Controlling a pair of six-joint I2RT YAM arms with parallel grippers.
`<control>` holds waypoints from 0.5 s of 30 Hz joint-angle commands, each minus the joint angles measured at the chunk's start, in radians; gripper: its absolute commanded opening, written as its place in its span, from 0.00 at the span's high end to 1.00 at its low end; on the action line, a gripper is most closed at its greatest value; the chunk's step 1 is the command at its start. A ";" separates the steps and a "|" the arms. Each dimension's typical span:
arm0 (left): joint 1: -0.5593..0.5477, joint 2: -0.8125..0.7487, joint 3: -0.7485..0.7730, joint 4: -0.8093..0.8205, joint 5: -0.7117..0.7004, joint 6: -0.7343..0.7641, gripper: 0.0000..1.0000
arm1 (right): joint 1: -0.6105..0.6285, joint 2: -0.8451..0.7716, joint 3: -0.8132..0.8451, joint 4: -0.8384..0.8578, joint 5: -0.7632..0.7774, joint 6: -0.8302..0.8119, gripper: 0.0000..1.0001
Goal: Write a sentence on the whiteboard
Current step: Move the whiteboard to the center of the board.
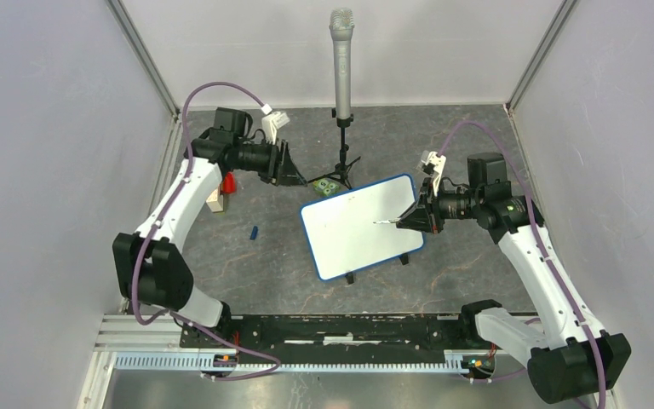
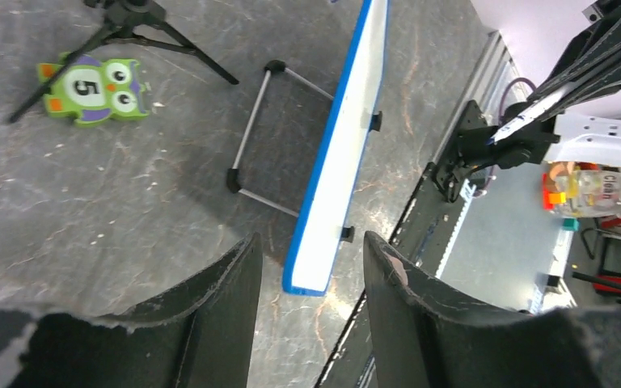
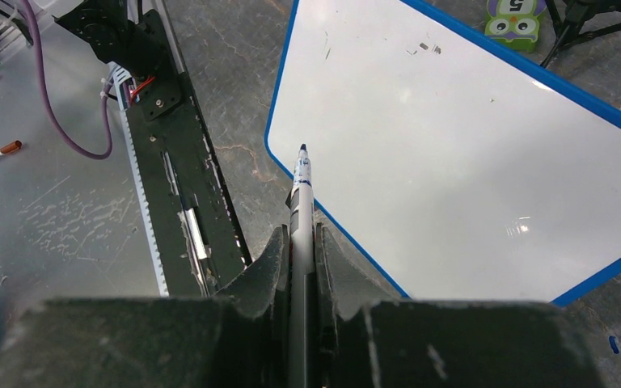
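While it stands propped at a slant on a thin metal frame near the middle of the dark grey table (image 1: 221, 256), the small white whiteboard with rounded corners and a blue edge (image 1: 358, 226) shows a plain white face with only a few faint dark specks (image 3: 424, 48). The right wrist view looks down across that face (image 3: 453, 145). The left wrist view sees the board nearly edge-on.

At the board's right side, the right gripper (image 1: 415, 217) is clamped on a slim white marker with a dark blue tip (image 1: 386, 222), which points inward over the white surface. From the wrist, the marker (image 3: 300, 186) runs out between the closed black fingers (image 3: 299, 242). Its tip lies just inside the blue edge, and whether it touches the board cannot be told.

Behind the board's far left corner, the left gripper (image 1: 294, 170) hangs with its two black fingers (image 2: 234, 283) apart and nothing between them.

Just beyond the board's far edge lies a green owl-shaped tile bearing the number five (image 1: 329, 186). Beside it stands a grey microphone (image 1: 341, 51) on a black tripod (image 1: 341, 166). A small blue cap (image 1: 255, 231) lies on the table left of the board.
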State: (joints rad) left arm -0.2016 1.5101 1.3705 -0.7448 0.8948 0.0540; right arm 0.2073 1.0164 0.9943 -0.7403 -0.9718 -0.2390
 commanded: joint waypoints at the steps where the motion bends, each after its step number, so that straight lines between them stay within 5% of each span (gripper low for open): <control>1: -0.042 0.024 -0.021 0.095 0.057 -0.123 0.46 | -0.003 -0.009 0.027 0.035 -0.025 0.009 1.00; 10: -0.113 0.038 -0.095 0.125 -0.083 -0.103 0.52 | -0.003 -0.012 0.026 0.030 -0.025 0.007 1.00; 15: -0.136 0.028 -0.136 0.125 -0.109 -0.092 0.64 | -0.003 -0.012 0.026 0.026 -0.028 0.004 1.00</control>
State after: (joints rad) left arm -0.3218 1.5463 1.2583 -0.6544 0.8158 -0.0246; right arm 0.2073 1.0164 0.9943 -0.7387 -0.9718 -0.2329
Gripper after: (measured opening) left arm 0.402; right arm 0.147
